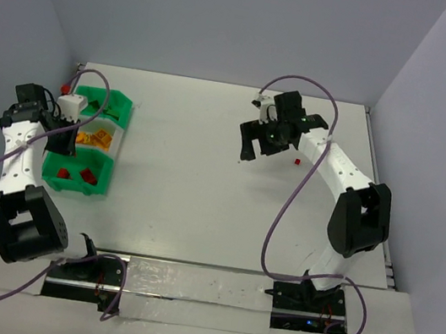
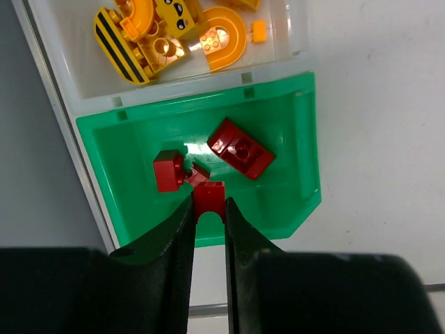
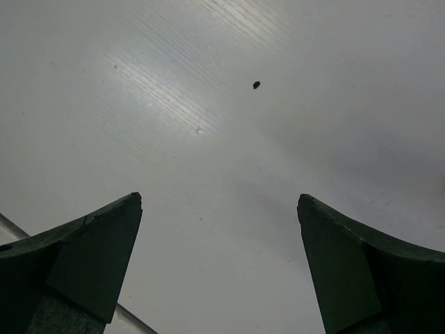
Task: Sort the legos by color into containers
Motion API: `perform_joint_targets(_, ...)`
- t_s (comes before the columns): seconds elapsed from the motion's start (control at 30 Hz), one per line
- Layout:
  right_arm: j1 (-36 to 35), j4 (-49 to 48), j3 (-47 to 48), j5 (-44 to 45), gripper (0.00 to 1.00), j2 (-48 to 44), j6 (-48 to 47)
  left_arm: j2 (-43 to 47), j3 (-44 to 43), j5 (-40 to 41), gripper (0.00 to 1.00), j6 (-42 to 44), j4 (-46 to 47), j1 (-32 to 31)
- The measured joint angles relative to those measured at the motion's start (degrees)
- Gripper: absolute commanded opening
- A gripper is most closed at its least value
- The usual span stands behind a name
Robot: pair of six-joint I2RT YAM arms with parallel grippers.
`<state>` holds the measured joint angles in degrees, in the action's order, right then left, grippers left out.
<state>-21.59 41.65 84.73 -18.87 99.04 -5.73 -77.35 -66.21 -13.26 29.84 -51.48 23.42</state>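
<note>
White table (image 1: 203,181), left gripper (image 2: 208,204) pinching red lego (image 2: 209,193) above green bin (image 2: 295,139)

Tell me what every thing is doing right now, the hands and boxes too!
left hand: shut on held red lego, over green bin.
right hand: open, empty, above bare table.
green bin: open top, red legos inside.
white bin: open top, orange-yellow legos inside.
loose red lego: lying on table, not held.
</note>
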Motion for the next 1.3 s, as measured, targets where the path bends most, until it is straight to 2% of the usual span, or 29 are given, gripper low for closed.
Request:
perform_joint_targets(0.13,1.6,0.0,-0.1,1.3,1.0,0.0,0.5,-1.3,0.9,1.8,0.23,0.9,0.3,0.1)
perform_joint_targets(0.3,3.7,0.0,-0.1,3.4,1.0,0.0,1.6,-2.1,2.4,2.8,0.54,1.5,0.4,0.3)
perform_joint_targets(0.4,5.0,0.0,-0.1,4.8,1.0,0.0,2.5,-2.3,2.4,2.7,0.62,1.8,0.5,0.3)
perform_joint_targets(0.63,8.8,-0.1,0.4,10.9,0.99,1.0,7.6,-2.7,-1.4,1.0,0.64,0.4,0.5,0.3)
perform_joint_targets(0.8,11.2,-0.5,2.2,20.8,0.87,4.6,14.3,-1.9,-6.3,-2.3,0.63,-4.1,4.7,-0.2)
perform_joint_targets(1.1,12.8,0.3,10.7,30.6,0.76,15.0,24.1,0.0,-7.4,-5.3,0.62,-14.6,13.1,-8.8)
perform_joint_targets(1.3,13.3,1.5,13.5,32.3,0.74,20.3,26.9,0.2,-6.4,-6.0,0.63,-18.1,15.5,-10.4)
